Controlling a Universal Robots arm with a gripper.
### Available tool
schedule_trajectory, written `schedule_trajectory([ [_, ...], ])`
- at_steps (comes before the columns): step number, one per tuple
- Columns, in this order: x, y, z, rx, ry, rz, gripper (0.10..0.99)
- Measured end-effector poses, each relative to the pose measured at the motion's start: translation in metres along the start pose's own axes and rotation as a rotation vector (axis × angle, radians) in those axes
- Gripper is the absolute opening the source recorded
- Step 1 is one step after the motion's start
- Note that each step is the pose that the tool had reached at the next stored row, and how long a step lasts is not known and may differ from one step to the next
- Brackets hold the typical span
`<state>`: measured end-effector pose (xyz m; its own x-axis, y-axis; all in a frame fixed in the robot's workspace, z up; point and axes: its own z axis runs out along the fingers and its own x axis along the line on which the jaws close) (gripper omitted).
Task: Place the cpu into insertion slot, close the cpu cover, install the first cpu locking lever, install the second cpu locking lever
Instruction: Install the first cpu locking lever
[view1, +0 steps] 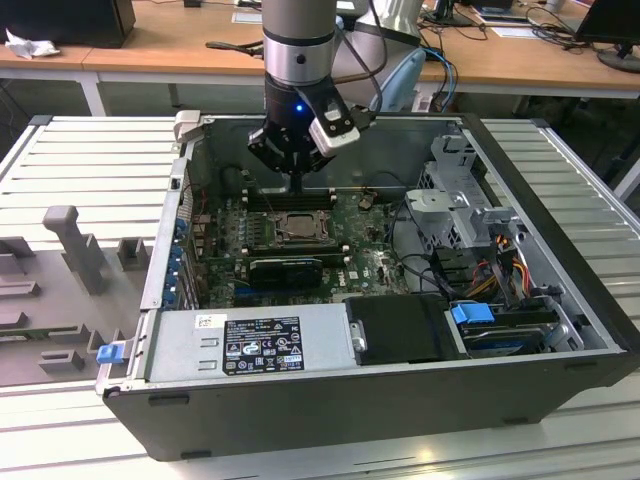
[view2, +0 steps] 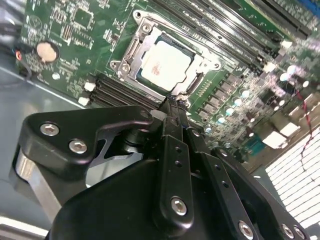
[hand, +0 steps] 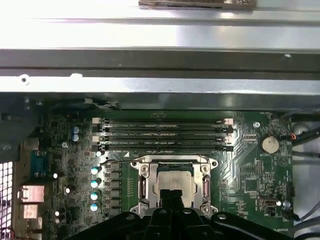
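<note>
While in insertion slot (view2: 133, 47), cpu (view2: 165, 65) beside gripper (view2: 173, 104)

pale cpu (view2: 166, 65) flat in insertion slot (view2: 133, 50), cpu cover (view2: 199, 61) down

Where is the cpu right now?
In both wrist views the cpu sits in the insertion slot, beside the memory slots, just ahead of the gripper.
</note>
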<state>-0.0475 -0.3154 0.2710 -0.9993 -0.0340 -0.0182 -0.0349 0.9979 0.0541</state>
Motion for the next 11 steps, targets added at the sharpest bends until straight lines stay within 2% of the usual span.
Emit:
schedule_trajectory([
  [3,0.0000,0.0000,0.0000,-0.002,0.0044,-0.082,0.106],
  [7,0.0008,0.0000,0.0001,-0.002,0.0064,-0.122,0.106],
  [10,0.0071,0.0001,-0.0001,-0.002,0.0070,-0.130,0.106],
  [11,0.0125,0.0004,-0.0002,-0.002,0.0070,-0.131,0.106],
])
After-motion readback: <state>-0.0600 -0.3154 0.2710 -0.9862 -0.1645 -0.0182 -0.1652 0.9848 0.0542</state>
